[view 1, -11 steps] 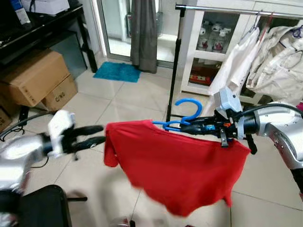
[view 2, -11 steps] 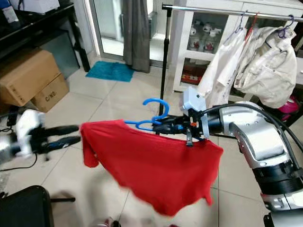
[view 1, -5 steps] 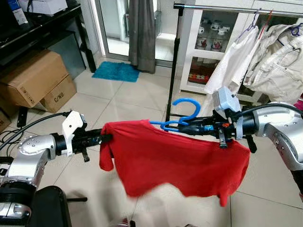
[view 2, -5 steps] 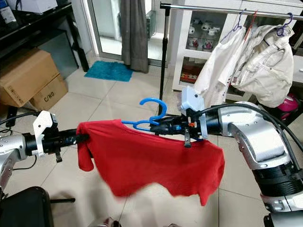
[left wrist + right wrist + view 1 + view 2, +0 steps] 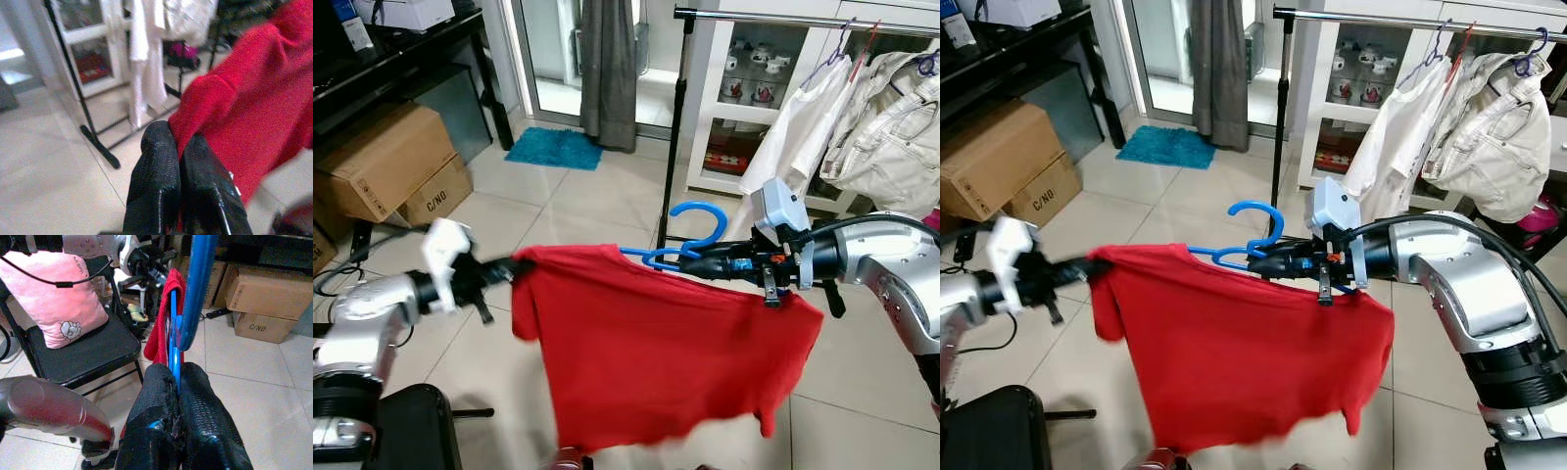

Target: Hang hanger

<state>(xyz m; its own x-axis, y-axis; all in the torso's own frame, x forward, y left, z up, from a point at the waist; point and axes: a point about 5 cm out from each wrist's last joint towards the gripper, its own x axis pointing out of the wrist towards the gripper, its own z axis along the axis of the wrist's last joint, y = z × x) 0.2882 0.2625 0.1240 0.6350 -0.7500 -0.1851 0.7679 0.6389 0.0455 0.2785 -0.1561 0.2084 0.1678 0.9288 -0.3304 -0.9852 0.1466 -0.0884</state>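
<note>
My right gripper [image 5: 688, 264] is clenched on the blue hanger [image 5: 690, 235], held out level in front of me with its hook curling upward, just before the black upright of the clothes rail [image 5: 671, 127]. A red T-shirt [image 5: 656, 348] is draped on the hanger and hangs down above the tiled floor [image 5: 578, 201]. My left gripper [image 5: 509, 269] has its fingers [image 5: 161, 171] pinched shut on the shirt's sleeve edge, stretching the cloth out toward my left side, while pale garments [image 5: 891, 137] hang on the rail beyond my right arm.
</note>
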